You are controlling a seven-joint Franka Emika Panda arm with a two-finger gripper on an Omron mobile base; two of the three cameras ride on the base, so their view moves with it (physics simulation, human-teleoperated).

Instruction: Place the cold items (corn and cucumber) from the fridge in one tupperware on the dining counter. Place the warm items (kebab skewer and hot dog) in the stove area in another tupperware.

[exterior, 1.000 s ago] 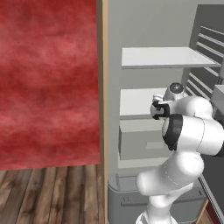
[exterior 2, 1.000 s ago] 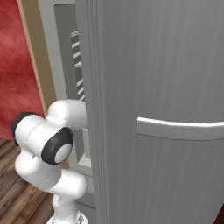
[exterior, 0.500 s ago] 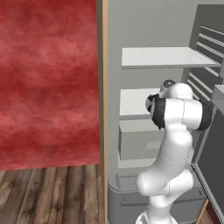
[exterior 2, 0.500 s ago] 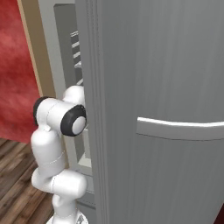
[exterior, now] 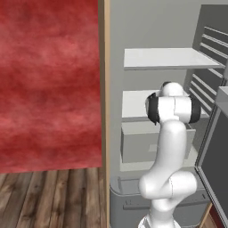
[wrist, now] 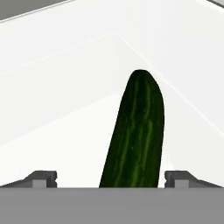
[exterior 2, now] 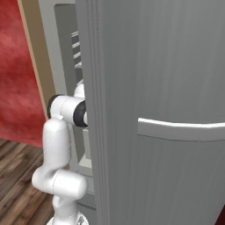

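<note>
A tall grey fridge [exterior: 156,58] stands open against a mottled red wall [exterior: 49,84], its smooth grey door [exterior 2: 162,88] with a curved bar handle [exterior 2: 180,130] taking up most of the right base view and hiding the compartment from that side. Inside are flat white shelves [exterior: 164,58] and a boxy pale drawer [exterior: 138,142]. The glossy white arm [exterior: 167,156] rises from its base, bends at a dark-ringed joint and reaches forward into the fridge at middle-shelf height; its wrist and hand are hidden behind its own upper link and, in the right base view, behind the door edge. In the hand view the two-finger gripper [wrist: 111,177] has its dark tips spread wide, one on each side of a dark green, faintly striped cucumber [wrist: 136,135]. The cucumber lies inside a plain white, high-walled container [wrist: 57,148] near one corner, its near end cut off at the frame's bottom, so contact with the tips cannot be judged.
</note>
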